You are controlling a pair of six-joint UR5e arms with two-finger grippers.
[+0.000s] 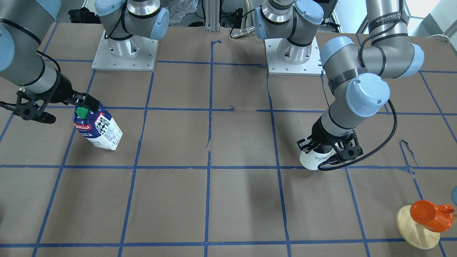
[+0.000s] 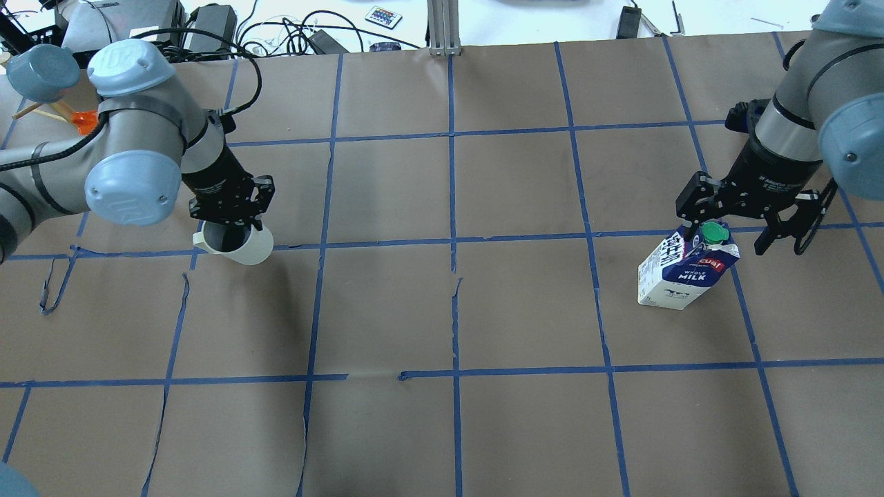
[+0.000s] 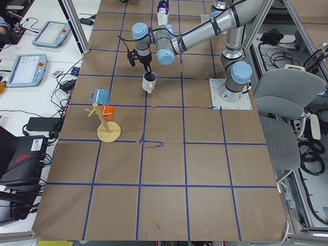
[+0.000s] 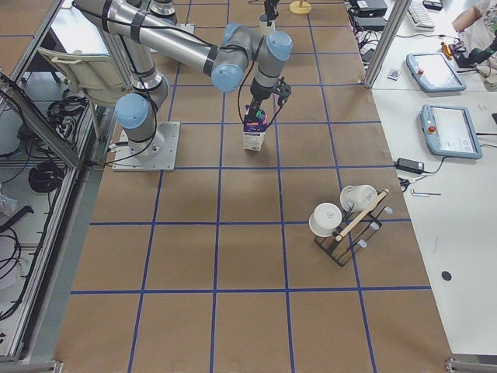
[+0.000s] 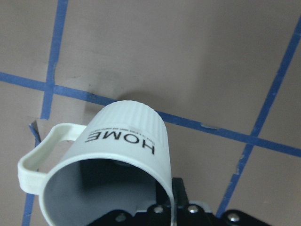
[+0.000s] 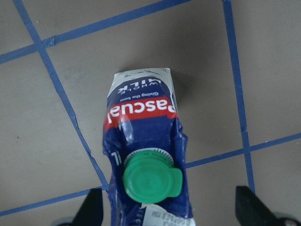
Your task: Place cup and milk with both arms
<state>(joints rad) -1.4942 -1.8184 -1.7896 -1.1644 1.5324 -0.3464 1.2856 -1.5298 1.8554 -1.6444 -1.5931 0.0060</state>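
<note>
Risk: milk (image 2: 680, 273) tall, narrow, standing on table (image 2: 525, 310) at right-middle of overhead view; off-centre closing could tip it. Cup (image 2: 242, 245), at left-middle, pinched only by rim wall, may slip or rotate. Right gripper (image 2: 728, 229) hangs over milk top, fingers wide apart, not touching. Left gripper (image 2: 231, 222) points down, fingers clamped on cup wall.
</note>
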